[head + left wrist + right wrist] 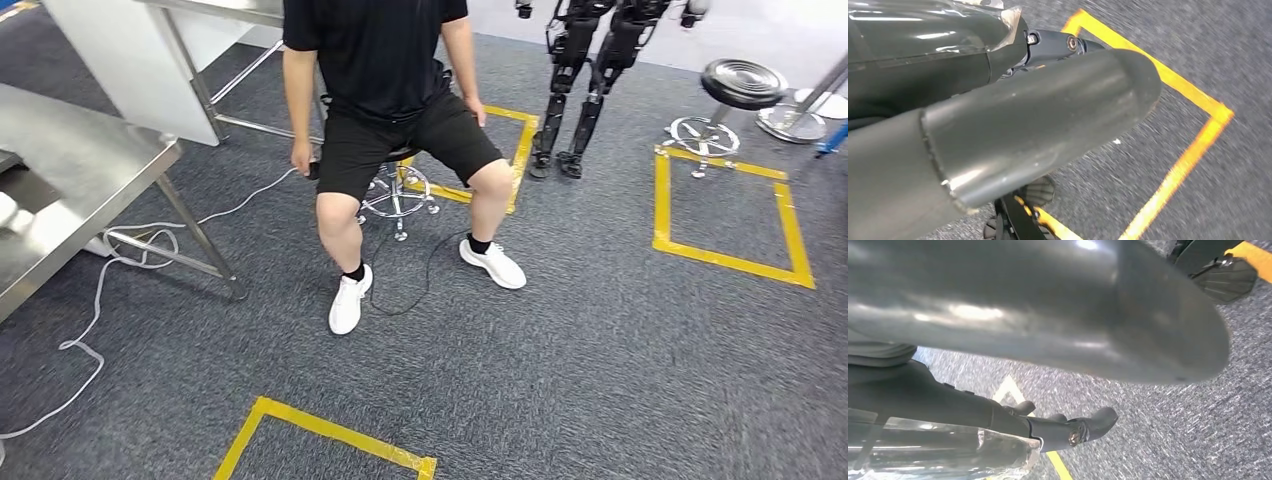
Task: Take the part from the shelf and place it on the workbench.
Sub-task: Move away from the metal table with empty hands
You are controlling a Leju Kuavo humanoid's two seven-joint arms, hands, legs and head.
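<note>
Fingers (pixel 1088 427) of the right hand (pixel 1013 420) hold nothing above carpet (pixel 1158 440).

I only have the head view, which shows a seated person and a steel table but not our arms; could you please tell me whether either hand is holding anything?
Observer: The left hand holds nothing; its thumb stands apart from its dark fingers.
Operator: Thank you. And the right hand?
Observer: The right hand holds nothing either; grey carpet shows between its thumb and its fingers.
Operator: What lies below the left hand?
Observer: A corner of yellow floor tape on the carpet.
</note>
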